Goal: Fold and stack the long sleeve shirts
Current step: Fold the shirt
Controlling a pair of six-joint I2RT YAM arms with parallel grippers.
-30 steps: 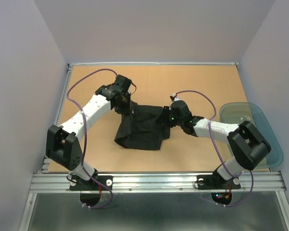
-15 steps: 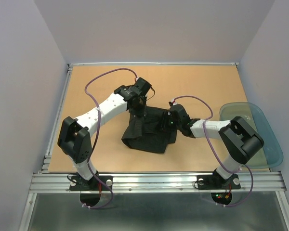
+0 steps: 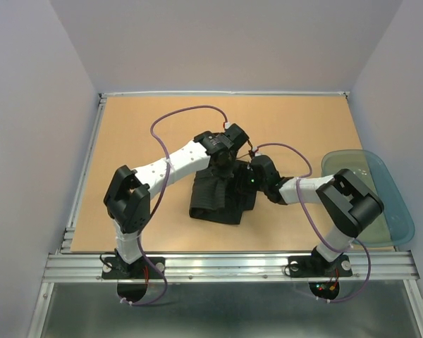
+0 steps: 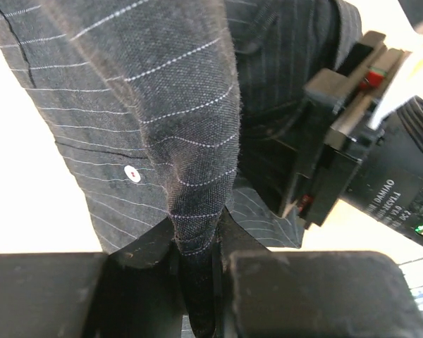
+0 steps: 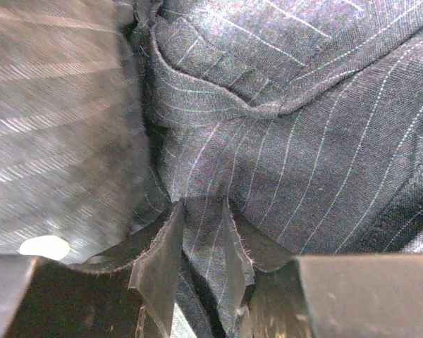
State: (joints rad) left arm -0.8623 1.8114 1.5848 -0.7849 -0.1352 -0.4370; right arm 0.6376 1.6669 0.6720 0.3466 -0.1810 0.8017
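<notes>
ROBOT ARMS GRIP A SHIRT: 2 arms meet over a black pinstriped long sleeve shirt (image 3: 213, 201), bunched into a loose heap near the middle of the tan worktop (image 3: 141, 127). The left arm (image 3: 173, 163) reaches in from the left and the right arm (image 3: 307, 189) from the right, and their wrists sit close together over the heap's upper middle.

In the left wrist view, the left fingers (image 4: 146, 248) are clamped on a raised fold of the cloth, which stands up from between them. 1 small white button (image 4: 132, 172) shows on the fabric left of that fold. The right arm's black wrist housing (image 4: 338, 155) sits just beside the cloth on the right.

In the right wrist view, the right fingers (image 5: 158, 257) are part open over the striped cloth. A stitched, doubled edge (image 5: 197, 84) lies crumpled above them, and a blurred pale button (image 5: 46, 246) shows at lower left.

A translucent blue-green bin (image 3: 395, 211) sits at the worktop's right edge, well apart from the shirt.
</notes>
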